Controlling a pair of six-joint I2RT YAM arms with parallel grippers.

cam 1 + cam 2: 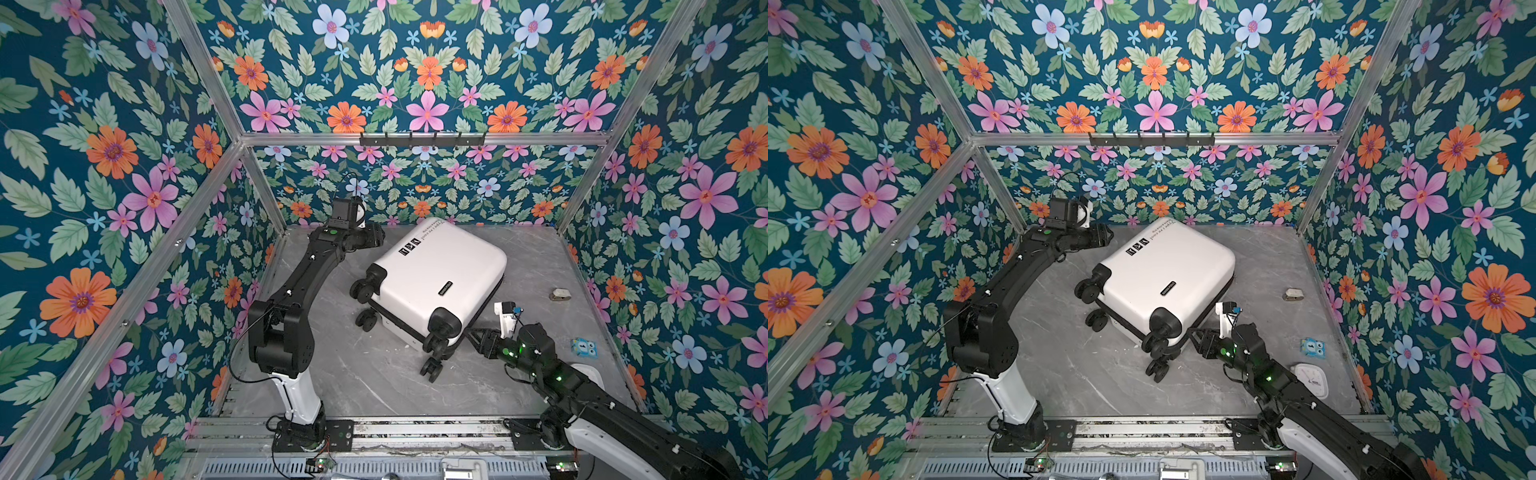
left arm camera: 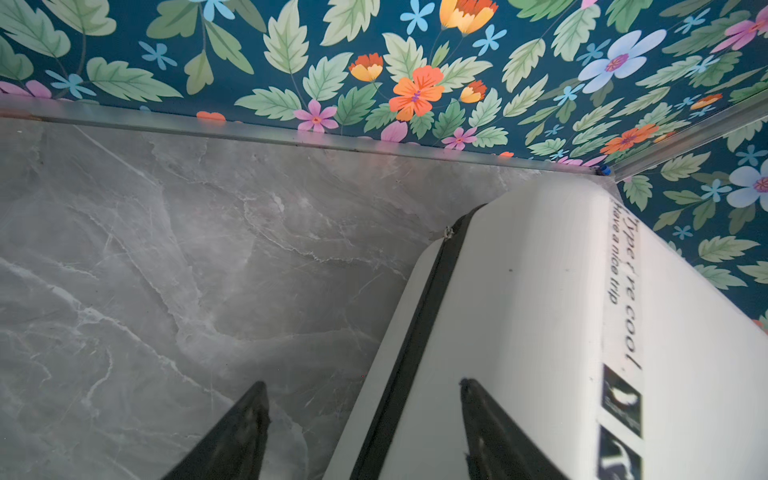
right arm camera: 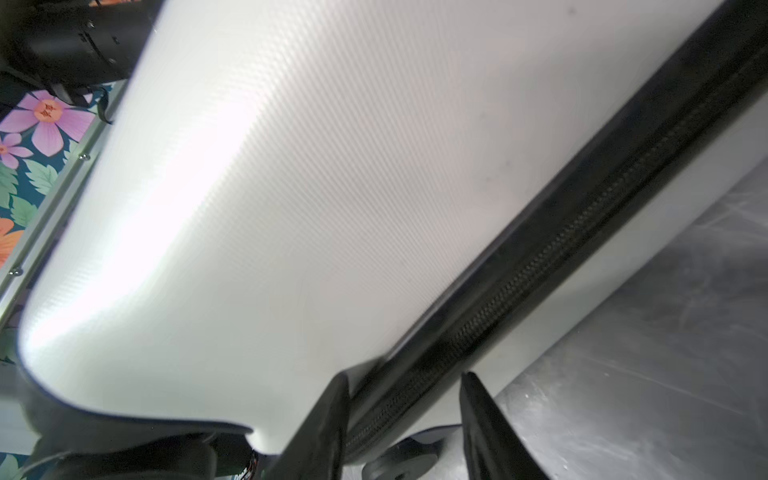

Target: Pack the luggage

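Luggage (image 1: pixel 436 282): lying flat on table (image 1: pixel 332 374).
Left gripper (image 2: pixel 362 382): jaws wide, astride its edge, holding nothing.
Right gripper (image 3: pixel 405 374): half-open astride zip (image 3: pixel 582 232), nothing clamped.

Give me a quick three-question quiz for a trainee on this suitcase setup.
1. True or false: the white suitcase lies closed on the marble table.
2. In the right wrist view, what runs between the fingers of the right tool? A) the zipper band B) a wheel C) the printed text
3. Are the jaws of the left tool open or shut?
Key: 1 true; 2 A; 3 open.
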